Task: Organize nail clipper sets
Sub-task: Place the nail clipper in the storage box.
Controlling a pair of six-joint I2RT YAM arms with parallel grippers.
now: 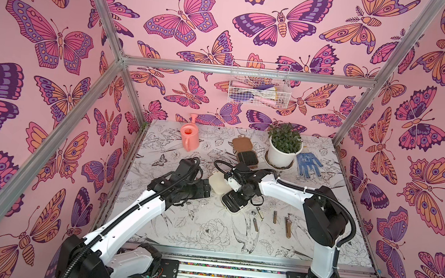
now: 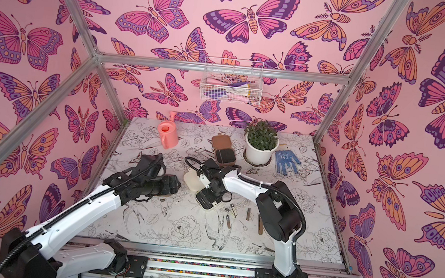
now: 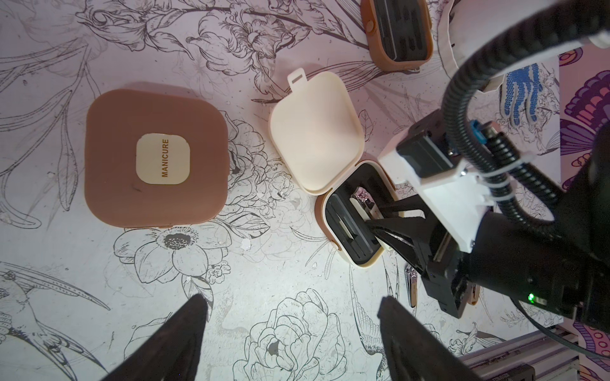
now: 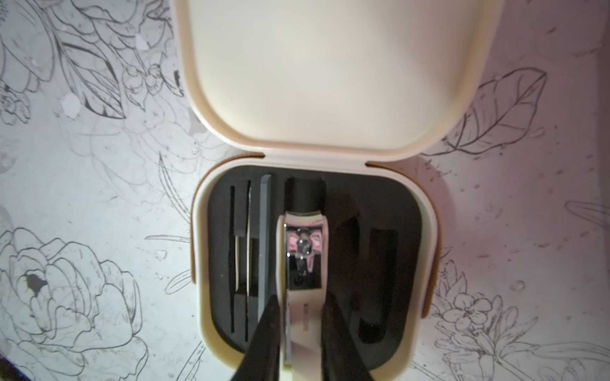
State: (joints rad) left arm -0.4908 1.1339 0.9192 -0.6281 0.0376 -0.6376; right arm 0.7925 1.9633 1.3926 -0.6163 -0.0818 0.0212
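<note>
Floral tabletop [image 4: 66,171], clipper [image 4: 302,260] clamped between right fingers [image 4: 260,343] over open cream case [image 4: 330,82], left fingers [image 3: 171,339] apart.

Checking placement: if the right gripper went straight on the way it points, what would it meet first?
Probably the black insert of the open cream case, touched first by the nail clipper the right gripper holds; depth is unclear.

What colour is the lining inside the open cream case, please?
The lining is black, clearest in the right wrist view.
</note>
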